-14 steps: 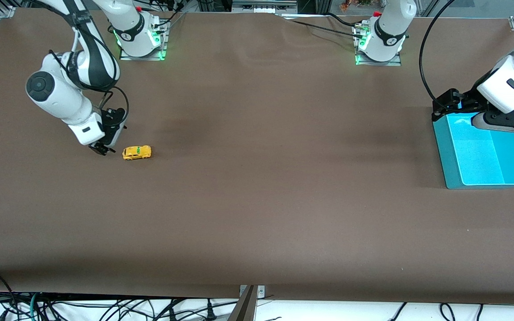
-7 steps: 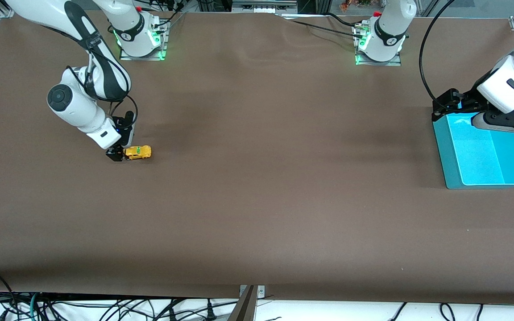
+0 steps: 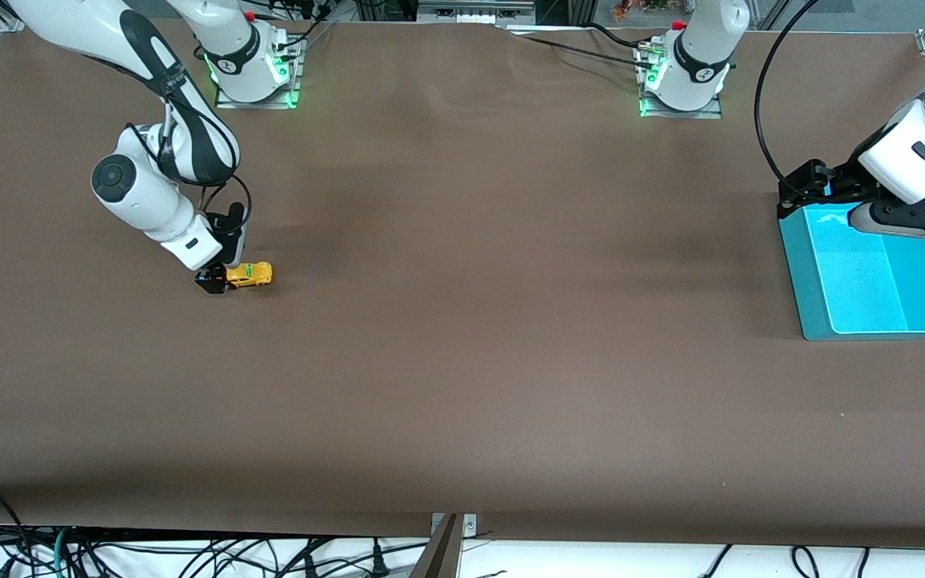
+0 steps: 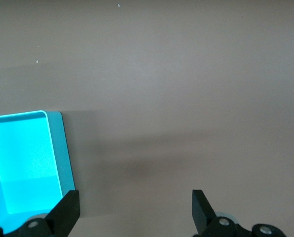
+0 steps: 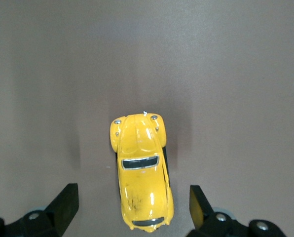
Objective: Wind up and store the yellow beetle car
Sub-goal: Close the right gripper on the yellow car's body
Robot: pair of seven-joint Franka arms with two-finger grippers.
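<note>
Your right gripper [image 3: 218, 279] has closed in on the yellow beetle car [image 3: 248, 274] and now straddles its tail end, fingers [image 5: 64, 205] spread wide, not touching it. The car sits on the brown table [image 3: 462, 361]. Your left gripper [image 4: 134, 207] waits, wide open, beside the turquoise tray [image 3: 800, 273].

Open brown counter [image 3: 462, 361] across the whole middle, bare between the two ends. At the right arm's end, only the yellow beetle car [image 3: 249, 274] in the way, sitting between the spread fingers of the right tool [image 3: 217, 279], a clear gap on each side of it in the right wrist view. At the left arm's end, a teal bin [image 3: 800, 281], partly covered from above by the left tool [image 4: 134, 210], fingers apart.
</note>
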